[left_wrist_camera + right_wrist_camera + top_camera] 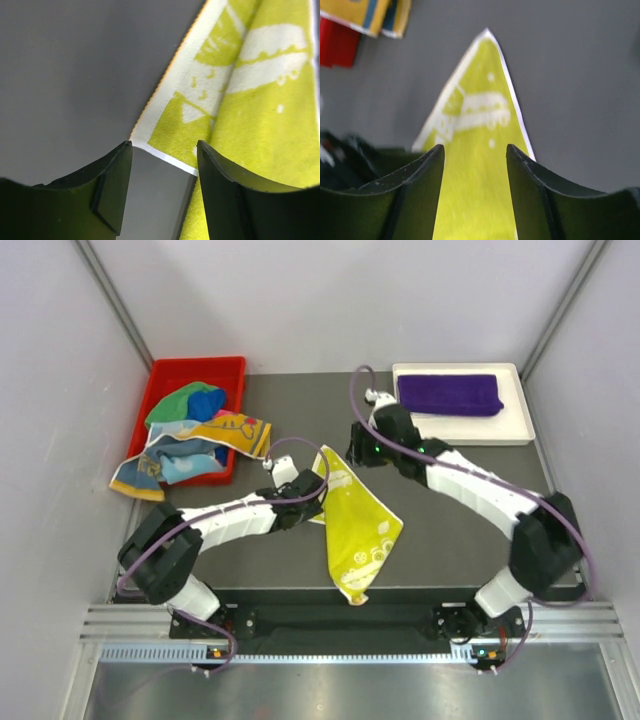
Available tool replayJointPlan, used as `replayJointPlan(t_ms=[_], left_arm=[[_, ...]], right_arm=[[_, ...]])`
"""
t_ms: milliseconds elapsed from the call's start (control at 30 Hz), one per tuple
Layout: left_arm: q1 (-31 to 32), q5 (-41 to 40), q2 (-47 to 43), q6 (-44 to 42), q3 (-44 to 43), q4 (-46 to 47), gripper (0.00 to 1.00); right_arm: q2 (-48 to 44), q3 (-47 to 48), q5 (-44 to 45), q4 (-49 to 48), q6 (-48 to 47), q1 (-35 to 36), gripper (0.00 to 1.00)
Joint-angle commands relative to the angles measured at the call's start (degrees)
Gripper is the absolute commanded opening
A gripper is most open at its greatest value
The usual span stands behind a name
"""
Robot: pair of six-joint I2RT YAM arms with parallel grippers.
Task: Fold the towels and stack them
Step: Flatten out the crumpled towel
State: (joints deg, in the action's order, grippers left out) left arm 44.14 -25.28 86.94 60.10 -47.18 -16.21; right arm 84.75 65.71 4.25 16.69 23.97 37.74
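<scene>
A bright yellow-green printed towel lies folded to a rough triangle in the middle of the dark table. My left gripper stands open at its left edge; in the left wrist view a white-bordered corner of the towel lies just ahead of the left gripper and passes behind the right finger. My right gripper hangs open over the towel's far tip, and the yellow cloth shows between and beyond the spread fingers of that gripper. A deep purple towel lies folded in the white tray. Multicoloured towels spill from the red bin.
The red plastic bin stands at the back left, with cloth hanging over its front edge onto the table. The white shallow tray sits at the back right. Grey walls close in both sides. The bin's corner shows in the right wrist view.
</scene>
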Motion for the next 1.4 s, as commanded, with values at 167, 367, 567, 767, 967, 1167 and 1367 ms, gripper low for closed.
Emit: replayJointPlan(t_ms=[167, 367, 567, 767, 967, 1167, 1367], left_arm=[[3.23, -14.88, 8.77, 7.68, -9.67, -13.94, 0.60], [3.23, -16.29, 13.26, 6.18, -12.94, -15.79, 0.33], [1.66, -17.45, 12.82, 3.29, -11.80, -16.41, 0.00], [-3.97, -12.70, 11.15, -4.36, -12.40, -12.62, 0.00], [-4.94, -8.92, 8.17, -9.38, -16.89, -13.23, 0.14], [-3.72, -3.81, 4.21, -5.09, -13.92, -13.41, 0.44], [-0.91, -3.82, 7.36, -0.86, -12.58, -12.89, 0.49]], right_arm=[[26.30, 22.07, -13.48, -6.05, -8.84, -5.57, 0.54], [39.67, 32.89, -14.27, -3.95, -12.01, -6.71, 0.55], [45.85, 38.17, -14.18, -2.62, -13.60, -6.71, 0.56], [46.82, 38.00, -11.73, -2.45, -14.03, -6.62, 0.56], [46.91, 36.68, -9.61, -1.92, -15.35, -6.45, 0.46], [47.44, 37.47, -7.15, -1.22, -17.46, -5.31, 0.50], [48.57, 37.90, -4.69, -0.52, -18.16, -2.67, 0.54]])
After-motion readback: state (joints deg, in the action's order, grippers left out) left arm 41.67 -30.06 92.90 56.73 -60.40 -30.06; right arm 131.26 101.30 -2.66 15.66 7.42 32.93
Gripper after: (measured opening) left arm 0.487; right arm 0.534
